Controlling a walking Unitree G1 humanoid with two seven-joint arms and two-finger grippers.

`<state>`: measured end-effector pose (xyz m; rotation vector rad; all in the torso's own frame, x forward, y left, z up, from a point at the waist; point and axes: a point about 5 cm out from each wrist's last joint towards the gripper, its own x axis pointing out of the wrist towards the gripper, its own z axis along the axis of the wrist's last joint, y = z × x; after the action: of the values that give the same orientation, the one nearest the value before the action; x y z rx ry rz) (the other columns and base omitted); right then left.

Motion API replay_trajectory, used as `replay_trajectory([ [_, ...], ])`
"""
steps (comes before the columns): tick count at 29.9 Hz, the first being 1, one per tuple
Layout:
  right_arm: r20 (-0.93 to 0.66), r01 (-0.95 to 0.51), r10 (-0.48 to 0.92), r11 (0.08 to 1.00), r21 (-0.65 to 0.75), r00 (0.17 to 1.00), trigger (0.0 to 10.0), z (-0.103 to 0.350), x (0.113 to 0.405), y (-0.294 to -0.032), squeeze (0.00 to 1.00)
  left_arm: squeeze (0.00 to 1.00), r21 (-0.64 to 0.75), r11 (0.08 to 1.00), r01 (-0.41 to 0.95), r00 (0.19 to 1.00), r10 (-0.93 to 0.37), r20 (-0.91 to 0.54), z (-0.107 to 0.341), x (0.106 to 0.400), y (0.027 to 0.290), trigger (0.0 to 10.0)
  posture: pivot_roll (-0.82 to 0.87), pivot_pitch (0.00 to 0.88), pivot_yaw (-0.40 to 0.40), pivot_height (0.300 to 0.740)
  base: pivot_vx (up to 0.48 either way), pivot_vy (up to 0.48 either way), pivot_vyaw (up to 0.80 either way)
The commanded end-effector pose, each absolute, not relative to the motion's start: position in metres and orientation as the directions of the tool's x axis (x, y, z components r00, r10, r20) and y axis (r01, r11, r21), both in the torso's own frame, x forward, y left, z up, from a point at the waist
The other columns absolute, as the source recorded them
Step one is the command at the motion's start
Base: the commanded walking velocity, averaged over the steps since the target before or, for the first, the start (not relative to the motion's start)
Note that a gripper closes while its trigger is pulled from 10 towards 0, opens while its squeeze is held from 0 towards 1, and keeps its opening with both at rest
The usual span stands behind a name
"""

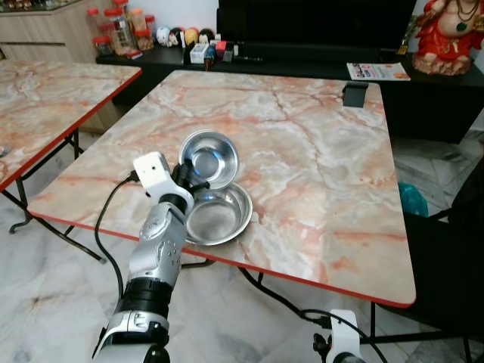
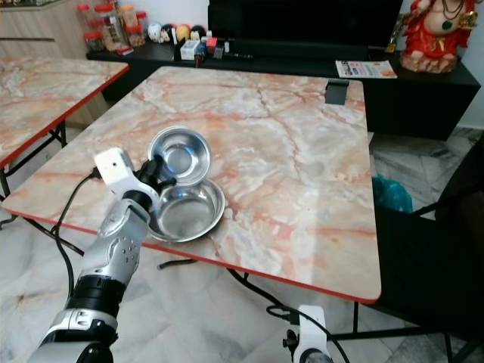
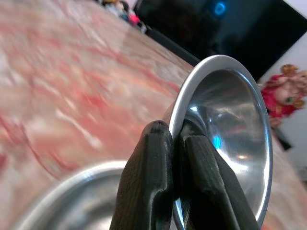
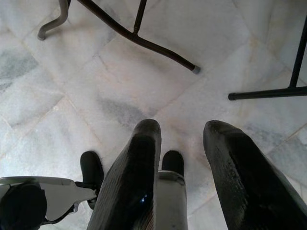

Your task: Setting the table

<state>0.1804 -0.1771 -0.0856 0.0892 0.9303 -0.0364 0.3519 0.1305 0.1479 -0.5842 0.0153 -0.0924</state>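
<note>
While the left end effector (image 1: 198, 184) pinches the near-left rim of the upper steel bowl (image 1: 210, 157), that bowl sits tilted, held in the air above the lower steel bowl (image 1: 218, 215). The lower bowl lies on the marble-patterned tabletop (image 1: 318, 159), toward its near-left part, close to the red-trimmed near edge. In the left wrist view the two black fingers (image 3: 148, 182) are clamped on the rim of the tilted bowl, one on the outer side and one inside, and the lower bowl curves beneath them.

The right end effector (image 4: 187, 167) hangs low beside the robot, above the pale marble floor (image 4: 144, 62); its fingers stand apart with nothing between them, and black table legs (image 4: 139, 38) cross the floor beyond it.

At the far right edge of the tabletop stands a small black holder (image 1: 355, 93). Behind the tabletop runs a dark cabinet (image 1: 302, 57) carrying jars with red lids (image 1: 113, 26), small figurines (image 1: 181, 35), a leaflet (image 1: 376, 71) and a red statue (image 1: 450, 34). A second marble-patterned tabletop (image 1: 45, 98) stands to the left.
</note>
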Motion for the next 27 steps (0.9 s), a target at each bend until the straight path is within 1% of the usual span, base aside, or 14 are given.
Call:
replay_trajectory([
  [1,-0.800,0.083,0.004,0.994,0.068,0.600,10.0,-0.086,0.180,-0.176,0.00,0.00,-0.600,0.795,0.086,0.994,-0.109,-0.002,0.151,0.346,0.137,10.0,-0.18,0.000,0.065,0.740,0.000,0.000,0.00],
  [3,-0.800,0.084,0.004,0.994,0.068,0.600,10.0,-0.086,0.179,-0.177,0.00,0.00,-0.623,0.777,0.089,0.994,-0.111,0.004,0.154,0.344,0.139,10.0,-0.18,0.000,0.065,0.740,0.000,0.000,0.00],
  [5,-0.803,0.080,0.006,0.995,0.067,0.596,10.0,-0.086,0.179,-0.177,0.00,0.00,-0.587,0.805,0.089,0.992,-0.123,-0.018,0.159,0.337,0.146,10.0,-0.16,0.000,0.061,0.740,0.000,0.000,0.00],
  [8,-0.803,0.077,0.009,0.995,0.068,0.596,10.0,-0.087,0.179,-0.176,0.00,0.00,-0.538,0.840,0.076,0.987,-0.140,-0.079,0.154,0.333,0.147,10.0,-0.16,0.000,0.061,0.740,0.000,0.000,0.00],
  [9,-0.803,0.074,0.012,0.995,0.070,0.596,10.0,-0.087,0.179,-0.175,0.00,0.00,-0.538,0.842,0.041,0.983,-0.131,-0.130,0.150,0.330,0.150,10.0,-0.16,0.000,0.062,0.740,0.000,0.000,0.00],
  [11,-0.803,0.073,0.013,0.995,0.070,0.596,10.0,-0.087,0.179,-0.175,0.00,0.00,-0.540,0.841,0.027,0.980,-0.129,-0.153,0.148,0.327,0.151,10.0,-0.16,0.000,0.062,0.740,0.000,0.000,0.00],
  [18,-0.804,0.069,0.017,0.995,0.072,0.594,10.0,-0.087,0.179,-0.173,0.00,0.00,-0.534,0.846,-0.005,0.957,-0.151,-0.248,0.135,0.325,0.143,10.0,-0.15,0.000,0.058,0.740,0.000,0.000,0.00],
  [24,-0.804,0.078,0.012,0.994,0.072,0.595,10.0,-0.087,0.178,-0.174,0.00,0.00,-0.524,0.852,-0.008,0.948,-0.160,-0.274,0.134,0.326,0.138,10.0,-0.17,0.000,0.067,0.740,0.000,0.000,0.00],
  [27,-0.802,0.080,0.011,0.994,0.073,0.597,10.0,-0.087,0.179,-0.174,0.00,0.00,-0.501,0.865,-0.025,0.936,-0.156,-0.316,0.131,0.325,0.138,10.0,-0.17,0.000,0.068,0.740,0.000,0.000,0.00],
])
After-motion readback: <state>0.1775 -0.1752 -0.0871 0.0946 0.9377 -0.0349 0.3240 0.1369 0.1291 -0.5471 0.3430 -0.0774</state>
